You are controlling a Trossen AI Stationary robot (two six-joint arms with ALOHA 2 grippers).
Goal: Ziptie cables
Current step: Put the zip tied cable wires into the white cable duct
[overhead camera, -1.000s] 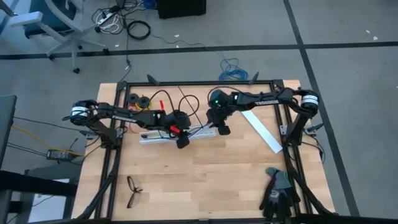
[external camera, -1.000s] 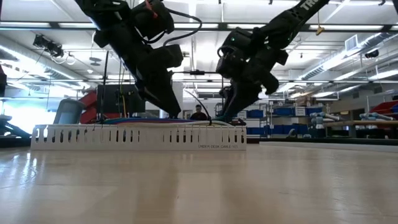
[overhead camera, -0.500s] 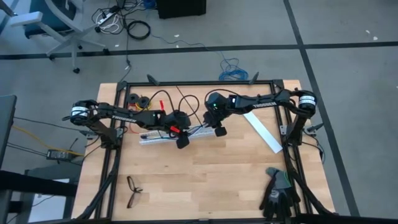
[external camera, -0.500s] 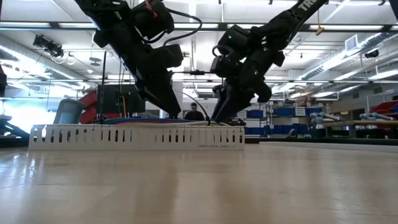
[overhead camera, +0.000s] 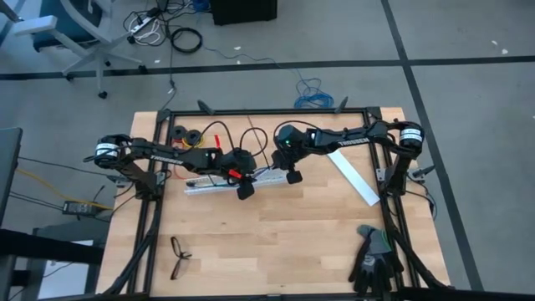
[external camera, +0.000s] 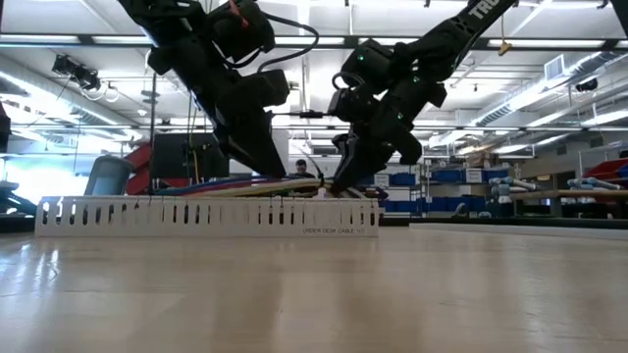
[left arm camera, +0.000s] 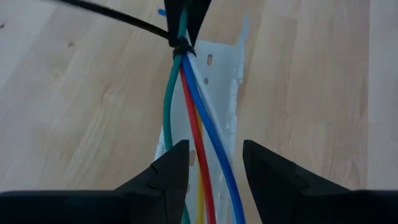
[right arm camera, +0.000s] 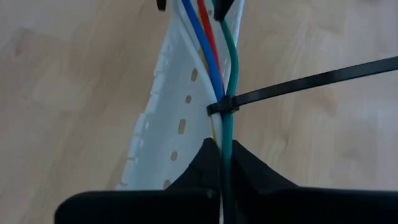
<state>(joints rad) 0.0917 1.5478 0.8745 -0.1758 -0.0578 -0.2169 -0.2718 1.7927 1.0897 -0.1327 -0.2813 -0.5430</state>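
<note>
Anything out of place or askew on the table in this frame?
Mostly tidy. The cables rise out of the white slotted strip instead of lying in it, pinched by the right gripper, and the ziptie around them has a long untrimmed tail jutting sideways.
</note>
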